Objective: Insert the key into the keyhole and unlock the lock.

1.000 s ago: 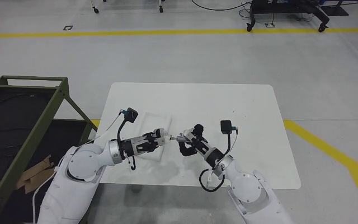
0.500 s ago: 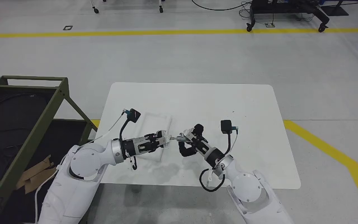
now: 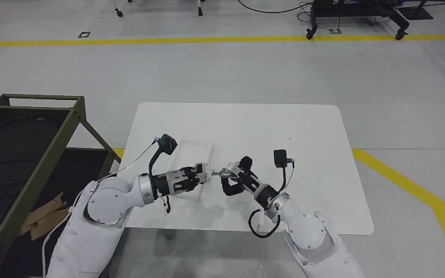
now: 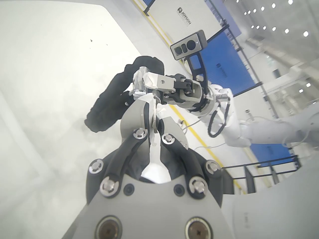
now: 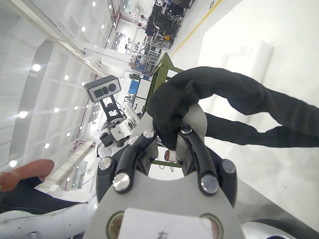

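roughly centre of the top view, a little below mid-frame: left gripper (image 3: 204, 171) clenched on the key (image 4: 155, 123), tip aimed at the right gripper (image 3: 227, 181), itself clamped on the black fabric-sleeved cable lock (image 5: 172, 108). both held up off the white table (image 3: 306, 139), key and lock end touching or nearly so. blade in or out of the silver keyhole end (image 4: 137, 93): cannot tell.

judged step: insertion or turning, cannot tell which, turn not yet done. to do it well: keep blade axis in line with cylinder axis whether pushing or turning, keep the right gripper rigid, move smooth and slow, ease back on any jam rather than forcing. turn only after full seating, rotating about the key's own axis to avoid bending the thin blade or slipping it in the grip. mind the floppy cable loop (image 5: 249, 88), likely to swing and drag the cylinder off line.

room: bare tabletop across the right and upper parts of the frame, plenty for sweeping either arm. white pad (image 3: 191, 149) just upper-left of the left gripper, partly under it, so no dipping there. table's near edge not far below both wrists in frame; olive metal frame (image 3: 76, 111) well apart at far left.
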Motion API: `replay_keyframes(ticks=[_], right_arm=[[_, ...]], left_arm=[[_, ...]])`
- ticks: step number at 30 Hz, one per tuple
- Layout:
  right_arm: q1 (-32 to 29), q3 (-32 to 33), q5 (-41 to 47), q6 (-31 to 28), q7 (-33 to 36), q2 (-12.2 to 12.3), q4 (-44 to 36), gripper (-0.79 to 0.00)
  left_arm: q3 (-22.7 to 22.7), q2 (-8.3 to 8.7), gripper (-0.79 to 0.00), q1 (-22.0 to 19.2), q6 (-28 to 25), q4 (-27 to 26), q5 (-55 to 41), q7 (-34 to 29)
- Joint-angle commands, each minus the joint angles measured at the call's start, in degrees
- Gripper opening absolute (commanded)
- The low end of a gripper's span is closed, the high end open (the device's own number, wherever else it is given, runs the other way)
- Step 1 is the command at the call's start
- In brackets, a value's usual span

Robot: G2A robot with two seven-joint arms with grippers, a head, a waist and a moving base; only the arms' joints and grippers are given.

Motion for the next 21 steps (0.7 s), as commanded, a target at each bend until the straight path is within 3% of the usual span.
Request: replay_keyframes(ticks=[1,21], right_arm=[[0.62,0.38,1.55,1.97,1.91,0.01,0.07,-0.785],[2.17,0.53,7.38,11.24,9.9,-0.02,-2.48,-0.785]], left_arm=[[-0.37,0.15,-0.785,0.49,-1.35,-0.4,2.33,1.63],[-2.93,2.24,-0.785,2.96,-21.13,-4.32,21.88,8.75]])
